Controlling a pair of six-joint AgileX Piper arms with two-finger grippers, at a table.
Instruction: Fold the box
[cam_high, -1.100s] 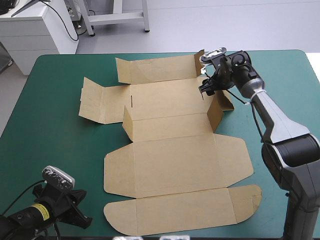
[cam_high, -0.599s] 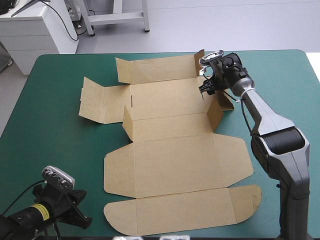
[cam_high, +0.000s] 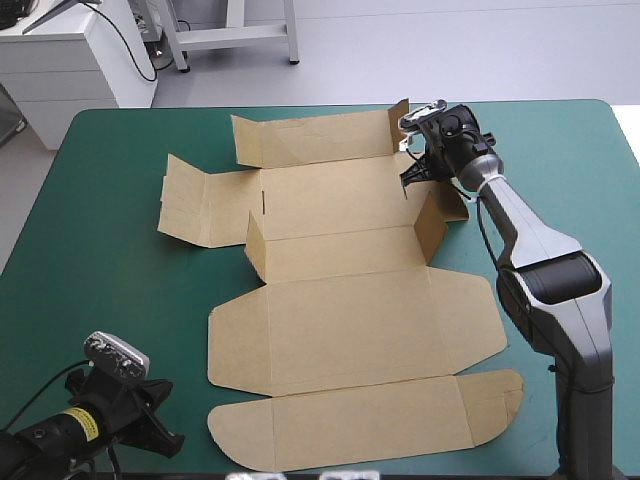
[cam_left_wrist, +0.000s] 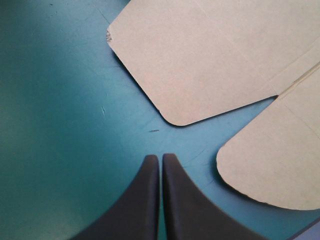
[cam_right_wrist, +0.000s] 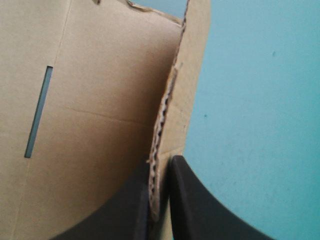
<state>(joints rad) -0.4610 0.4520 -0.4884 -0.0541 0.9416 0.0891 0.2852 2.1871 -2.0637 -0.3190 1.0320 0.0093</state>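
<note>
The brown box (cam_high: 340, 320) lies mostly flat on the teal-green cover, with two short flaps (cam_high: 433, 225) raised near its middle. My right gripper (cam_high: 412, 178) is at the box's far right corner, shut on the box. In the right wrist view the corrugated edge of a raised flap (cam_right_wrist: 161, 150) stands between the black fingers of that gripper (cam_right_wrist: 160, 162), and a narrow slot (cam_right_wrist: 37, 112) shows in the panel beside it. My left gripper (cam_high: 160, 435) rests at the near left corner of the table. There the gripper (cam_left_wrist: 160, 157) is shut on nothing, just short of two rounded corners of the box (cam_left_wrist: 200, 60).
Bare teal-green cover (cam_high: 110, 290) stretches left of the box and along the right edge (cam_high: 600, 180). The box's near flaps (cam_high: 350, 430) reach almost to the table's front edge.
My right gripper stood open around the flap earlier and has now shut on its edge, the wrist turning slightly. The left arm and the rest of the box have not moved.
</note>
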